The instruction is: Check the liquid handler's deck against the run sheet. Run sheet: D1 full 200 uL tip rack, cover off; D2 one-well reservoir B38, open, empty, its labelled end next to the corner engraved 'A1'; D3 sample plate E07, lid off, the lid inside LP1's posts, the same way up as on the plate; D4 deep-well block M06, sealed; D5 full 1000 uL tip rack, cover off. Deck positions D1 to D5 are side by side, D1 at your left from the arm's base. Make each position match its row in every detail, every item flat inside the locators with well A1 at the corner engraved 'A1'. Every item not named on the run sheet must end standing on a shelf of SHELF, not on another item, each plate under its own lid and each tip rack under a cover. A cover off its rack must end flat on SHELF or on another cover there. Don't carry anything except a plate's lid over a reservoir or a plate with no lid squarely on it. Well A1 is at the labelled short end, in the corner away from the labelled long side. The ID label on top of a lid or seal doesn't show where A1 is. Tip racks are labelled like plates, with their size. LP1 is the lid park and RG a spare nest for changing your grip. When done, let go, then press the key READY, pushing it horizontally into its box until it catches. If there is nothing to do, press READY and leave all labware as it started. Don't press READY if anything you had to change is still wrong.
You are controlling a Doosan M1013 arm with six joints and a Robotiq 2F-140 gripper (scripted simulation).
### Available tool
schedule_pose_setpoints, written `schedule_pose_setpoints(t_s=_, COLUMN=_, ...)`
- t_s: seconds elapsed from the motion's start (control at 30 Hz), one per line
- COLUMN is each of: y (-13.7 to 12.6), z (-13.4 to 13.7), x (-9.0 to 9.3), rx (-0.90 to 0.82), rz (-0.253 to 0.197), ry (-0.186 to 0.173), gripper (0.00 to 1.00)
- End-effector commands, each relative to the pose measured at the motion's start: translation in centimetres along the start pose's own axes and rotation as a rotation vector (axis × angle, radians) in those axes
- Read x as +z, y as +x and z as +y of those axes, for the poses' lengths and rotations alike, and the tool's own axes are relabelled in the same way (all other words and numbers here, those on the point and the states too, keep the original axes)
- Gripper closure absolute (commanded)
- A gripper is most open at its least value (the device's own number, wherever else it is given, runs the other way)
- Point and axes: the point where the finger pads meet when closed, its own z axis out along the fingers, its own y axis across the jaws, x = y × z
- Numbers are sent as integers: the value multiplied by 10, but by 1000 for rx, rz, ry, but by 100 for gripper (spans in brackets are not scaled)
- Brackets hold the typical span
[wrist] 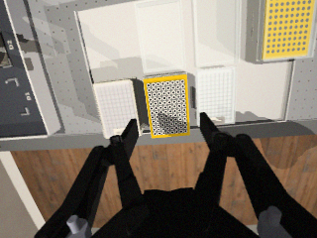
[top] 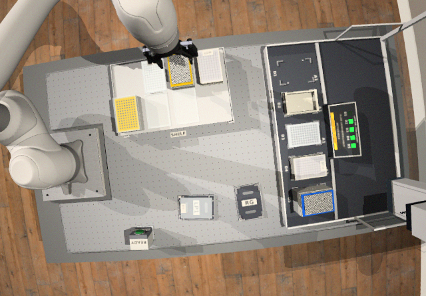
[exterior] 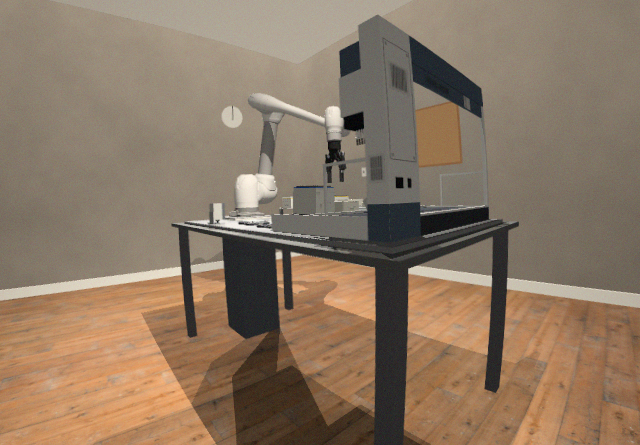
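My gripper (top: 170, 54) is open and empty. It hangs high above the far edge of SHELF (top: 172, 90), over a yellow-framed tip rack (top: 180, 71) with a black-and-white tip pattern and no cover. In the wrist view this rack (wrist: 168, 105) lies between my two fingers, well below them. Deck position D1 (top: 295, 67) holds nothing. D2 holds an open reservoir (top: 299, 102), D3 an unlidded plate (top: 303, 134), D4 a pale sealed block (top: 308, 166), and D5 a blue-framed tip rack (top: 316, 201). A lid lies in LP1 (top: 196, 207).
On SHELF a white plate (top: 154, 76) and another plate (top: 210, 66) flank the yellow-framed rack. A taller yellow-topped rack (top: 128, 114) stands at the near left, and see-through covers (top: 172, 108) lie flat beside it. RG (top: 249, 202) is bare. The READY box (top: 138, 238) sits at the front.
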Motion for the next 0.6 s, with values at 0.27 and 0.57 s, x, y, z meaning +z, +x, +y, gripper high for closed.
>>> schedule_pose_setpoints(t_s=0.27, y=0, z=0, x=16, rx=0, rz=-1, ry=1, gripper=34)
schedule_pose_setpoints(t_s=0.57, y=0, z=0, x=28, rx=0, rz=-1, ry=1, gripper=34)
